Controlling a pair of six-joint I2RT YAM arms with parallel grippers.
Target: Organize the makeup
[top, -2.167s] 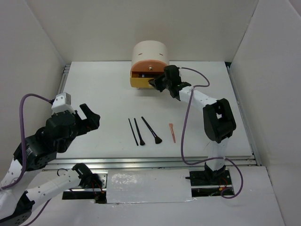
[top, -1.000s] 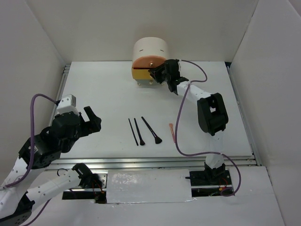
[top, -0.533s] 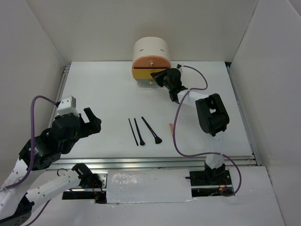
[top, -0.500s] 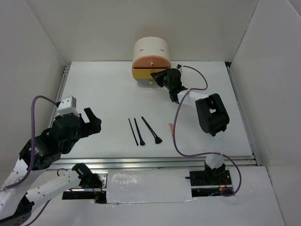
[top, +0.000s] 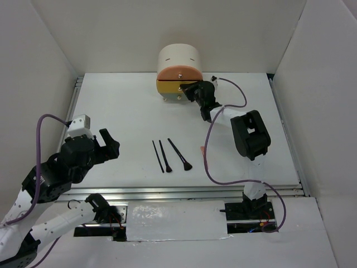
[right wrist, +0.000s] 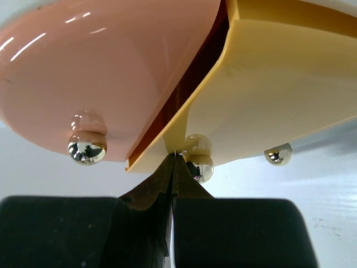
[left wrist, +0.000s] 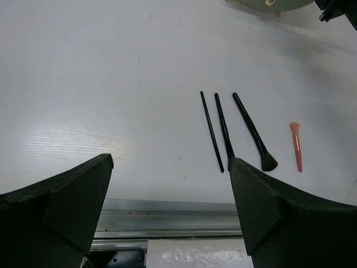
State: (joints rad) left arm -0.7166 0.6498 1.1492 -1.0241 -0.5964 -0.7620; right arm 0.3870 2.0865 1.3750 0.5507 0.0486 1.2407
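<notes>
Matte black and slim, the thin black sticks (top: 158, 156) and the flared-head brush (top: 179, 153) lie side by side mid-table in the overhead view. A salmon-pink stick (top: 202, 149) lies just right of them, partly under a purple cable (top: 207, 164). All look light, stiff and likely to roll, so a mid-shaft pinch seems best. The left gripper (top: 110, 140) hovers left of them, spread wide and empty.

From the left wrist, the sticks (left wrist: 212, 132), brush (left wrist: 251, 128) and pink stick (left wrist: 297, 146) lie on the white table (left wrist: 100, 84), black bristles nearest.

From the right wrist, the right gripper (right wrist: 174, 167) is pinched closed on nothing. Its tips touch the glossy yellow drawer (right wrist: 268, 95) beside a chrome knob (right wrist: 198, 163).
</notes>
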